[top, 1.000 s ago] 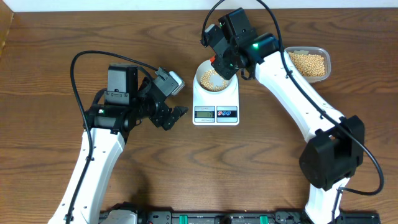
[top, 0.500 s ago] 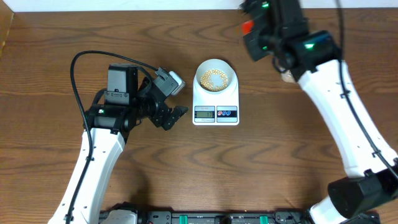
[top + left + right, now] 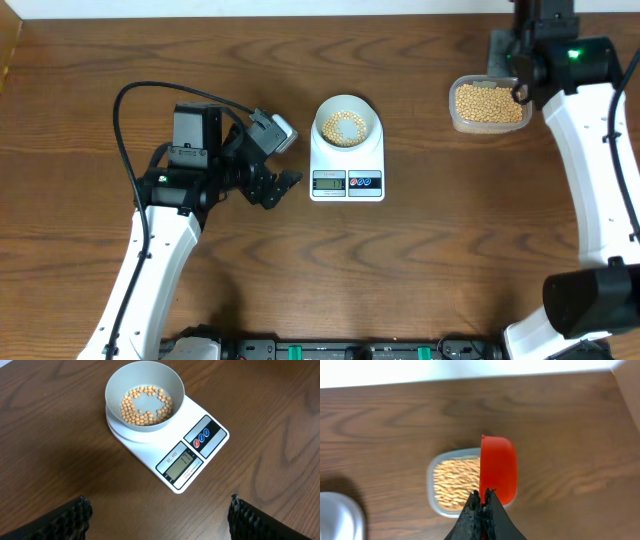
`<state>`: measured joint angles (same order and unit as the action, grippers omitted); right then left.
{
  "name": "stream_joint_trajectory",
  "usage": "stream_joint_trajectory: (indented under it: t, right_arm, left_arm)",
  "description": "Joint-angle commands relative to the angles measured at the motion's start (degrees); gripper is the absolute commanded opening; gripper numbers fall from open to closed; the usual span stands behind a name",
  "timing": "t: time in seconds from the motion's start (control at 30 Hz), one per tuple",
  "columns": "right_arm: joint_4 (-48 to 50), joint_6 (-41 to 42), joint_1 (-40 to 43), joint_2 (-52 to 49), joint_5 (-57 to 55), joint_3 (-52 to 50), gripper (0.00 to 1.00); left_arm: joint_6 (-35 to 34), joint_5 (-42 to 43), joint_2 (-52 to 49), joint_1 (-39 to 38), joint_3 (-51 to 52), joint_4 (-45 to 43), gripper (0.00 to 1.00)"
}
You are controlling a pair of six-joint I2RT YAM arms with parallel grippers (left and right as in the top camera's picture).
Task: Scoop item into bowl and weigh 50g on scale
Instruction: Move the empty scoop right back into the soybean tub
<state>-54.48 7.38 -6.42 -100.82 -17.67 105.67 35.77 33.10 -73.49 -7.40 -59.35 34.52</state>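
A pale bowl (image 3: 347,125) holding a thin layer of tan beans (image 3: 146,405) sits on the white scale (image 3: 347,170); both also show in the left wrist view, bowl (image 3: 145,382) and scale (image 3: 187,462). My right gripper (image 3: 483,495) is shut on a red scoop (image 3: 498,467) held above the clear tub of beans (image 3: 455,482), which also shows in the overhead view (image 3: 488,103). My left gripper (image 3: 283,185) is open and empty, left of the scale; its fingers frame the table in front of the scale in the left wrist view (image 3: 159,515).
The table's back edge meets a white wall (image 3: 470,370). A black cable (image 3: 130,100) loops behind the left arm. The right arm (image 3: 600,170) runs down the right side of the table.
My right gripper has carried the red scoop from over the bowl rightward to above the bean tub. The left arm has not moved.
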Motion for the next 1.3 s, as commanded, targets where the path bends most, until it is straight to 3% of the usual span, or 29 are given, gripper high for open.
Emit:
stream_joint_trajectory:
  t: [0.0, 0.53, 0.9, 1.27]
  right_arm:
    - [-1.1, 2.9, 1.5, -2.9, -1.7, -0.2, 0.01]
    - [-3.7, 4.4, 1.5, -14.2, -6.0, -0.2, 0.01]
    - [-3.1, 4.6, 1.6, -14.7, -5.7, -0.9, 0.01]
    - [4.0, 4.6, 1.6, -14.7, -3.8, -6.8, 0.01]
  left_arm:
    - [-0.7, 0.7, 0.1, -0.1, 0.4, 0.1, 0.89]
    - [-0.7, 0.7, 0.1, -0.1, 0.4, 0.1, 0.90]
    - [-0.7, 0.7, 0.1, -0.1, 0.4, 0.1, 0.89]
    - [-0.7, 0.7, 0.1, -0.1, 0.4, 0.1, 0.90]
